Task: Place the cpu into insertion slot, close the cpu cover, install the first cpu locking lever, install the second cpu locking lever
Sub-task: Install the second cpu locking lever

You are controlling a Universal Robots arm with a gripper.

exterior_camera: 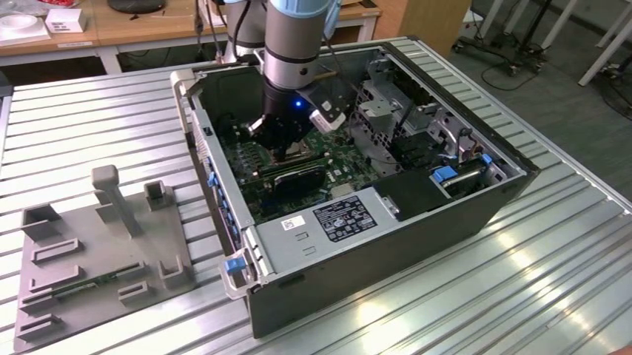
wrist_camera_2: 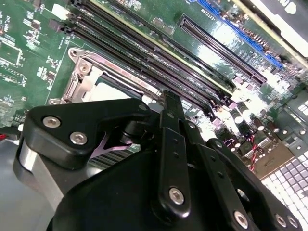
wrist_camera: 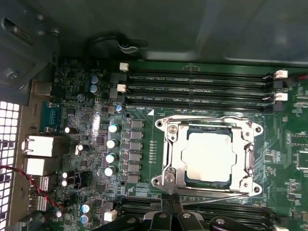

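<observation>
- The arm reaches down into an open computer case [exterior_camera: 395, 222] that lies on its side on a ribbed metal table [exterior_camera: 553, 281], and the gripper [exterior_camera: 286, 144] hangs low over the green circuit board [exterior_camera: 341, 144] inside.
- In the first wrist view the cpu [wrist_camera: 209, 156] — a pale square chip — sits in the insertion slot [wrist_camera: 171, 166].
- The cpu cover [wrist_camera: 243, 154] lies flat over it, its window framing the chip.
- Thin metal locking levers run along the socket's edges; one [wrist_camera: 207, 117] lies along the side nearest the long black memory slots [wrist_camera: 197, 89], another [wrist_camera: 211, 192] along the opposite side, next to the gripper's black links.
- In the second wrist view the gripper's body [wrist_camera_2: 159, 173] blocks most of the socket; a bright corner of the slot's metal frame [wrist_camera_2: 84, 77] shows beyond it.
- The fingers are together.
- On the table toward the exterior view's left stands a grey fixture block [exterior_camera: 99, 251] with upright posts, well apart from the case.
</observation>
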